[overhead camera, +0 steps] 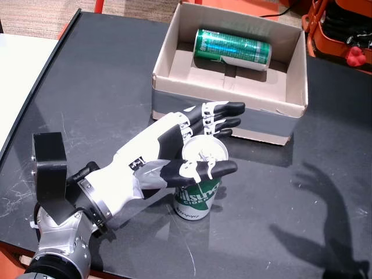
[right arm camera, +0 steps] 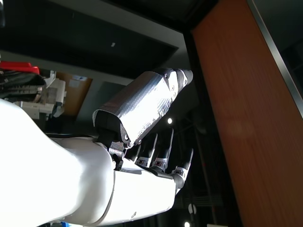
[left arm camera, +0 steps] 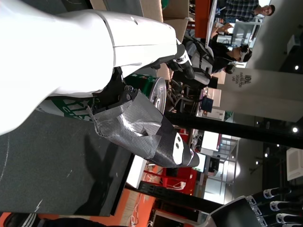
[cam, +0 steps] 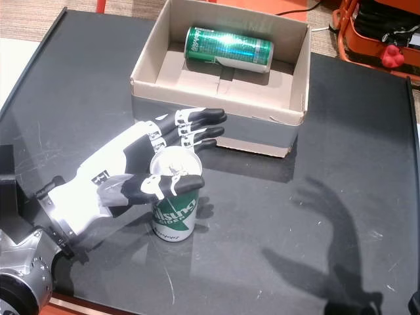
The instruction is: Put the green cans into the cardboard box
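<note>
We're mid-grab on can no. 2 imo. One green can (overhead camera: 232,49) is already lying on its side inside the cardboard box (overhead camera: 226,119), toward the box's far wall, so that one's done. The other can (overhead camera: 198,185) stands upright on the dark table (overhead camera: 87,75), just in front of the box's near wall, w/ our left hand (overhead camera: 168,151) wrapped round its top: fingers (overhead camera: 224,116) stretched along the box side of the can, thumb (overhead camera: 200,170) across the side away from the box. Looks like a loose wrap more than a firm clamp, and tbh we can't tell if the fingers really press on it or just sit beside it; the can's base seems to be on the table, so no lift yet. Next move, we'd guess: firm up the squeeze, raise the can high enough to clear the near wall, carry it over the box and let go next to the first can w/o knocking it. Hard to see: the hand hides most of the can's upper body in both head views, and the left wrist view only gives a sliver of green label and rim. Right hand (right arm camera: 142,142) isn't in the head views, only its shadow on the table beside the box; its wrist cam shows it up in the air, fingers spread, holding nothing.
</note>
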Robot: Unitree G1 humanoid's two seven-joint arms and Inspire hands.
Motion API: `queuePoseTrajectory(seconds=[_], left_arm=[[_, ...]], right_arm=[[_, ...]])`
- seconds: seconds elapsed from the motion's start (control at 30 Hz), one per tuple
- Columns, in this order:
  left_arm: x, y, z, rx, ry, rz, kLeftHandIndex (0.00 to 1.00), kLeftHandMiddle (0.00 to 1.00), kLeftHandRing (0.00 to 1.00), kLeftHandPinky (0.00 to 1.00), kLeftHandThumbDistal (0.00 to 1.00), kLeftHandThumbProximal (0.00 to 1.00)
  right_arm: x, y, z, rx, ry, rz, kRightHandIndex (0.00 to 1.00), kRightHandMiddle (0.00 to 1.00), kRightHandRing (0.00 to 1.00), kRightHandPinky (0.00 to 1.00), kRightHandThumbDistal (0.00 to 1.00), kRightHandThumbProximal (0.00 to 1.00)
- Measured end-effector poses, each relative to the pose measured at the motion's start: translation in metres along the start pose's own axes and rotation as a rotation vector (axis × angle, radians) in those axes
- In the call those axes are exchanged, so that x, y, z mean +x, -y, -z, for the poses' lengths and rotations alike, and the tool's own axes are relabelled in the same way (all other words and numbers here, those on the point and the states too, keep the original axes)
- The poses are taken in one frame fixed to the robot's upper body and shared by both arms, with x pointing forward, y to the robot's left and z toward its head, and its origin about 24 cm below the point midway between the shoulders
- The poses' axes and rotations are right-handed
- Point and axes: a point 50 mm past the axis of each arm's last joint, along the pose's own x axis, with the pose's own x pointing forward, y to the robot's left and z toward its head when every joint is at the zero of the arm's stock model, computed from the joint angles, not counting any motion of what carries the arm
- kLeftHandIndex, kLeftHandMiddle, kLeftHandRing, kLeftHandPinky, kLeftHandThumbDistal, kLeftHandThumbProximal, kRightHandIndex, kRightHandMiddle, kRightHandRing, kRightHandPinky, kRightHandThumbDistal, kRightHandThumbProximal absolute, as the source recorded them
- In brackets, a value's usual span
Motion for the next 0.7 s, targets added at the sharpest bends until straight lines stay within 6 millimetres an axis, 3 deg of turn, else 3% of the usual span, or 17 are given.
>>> queuePoseTrajectory(seconds=[0.33,0.47,0.7], left_arm=[[-0.013,-0.009,-0.003,0.091,-0.055,0.026,0.99,0.98,0.97,0.91,0.90,0.22],[-0.017,-0.010,-0.005,0.134,-0.079,0.056,0.99,0.98,0.97,0.90,0.93,0.27],[-0.023,-0.011,-0.005,0.184,-0.123,0.105,1.00,1.00,0.97,0.89,0.88,0.18]], right_arm=[[0.000,-0.002,0.001,-0.002,-0.013,0.004,0.78,0.68,0.64,0.82,1.00,0.77],[0.000,-0.003,0.002,0.002,-0.013,0.019,0.79,0.68,0.64,0.81,1.00,0.77],[0.001,-0.006,0.003,0.002,-0.006,0.016,0.79,0.67,0.64,0.82,1.00,0.77]])
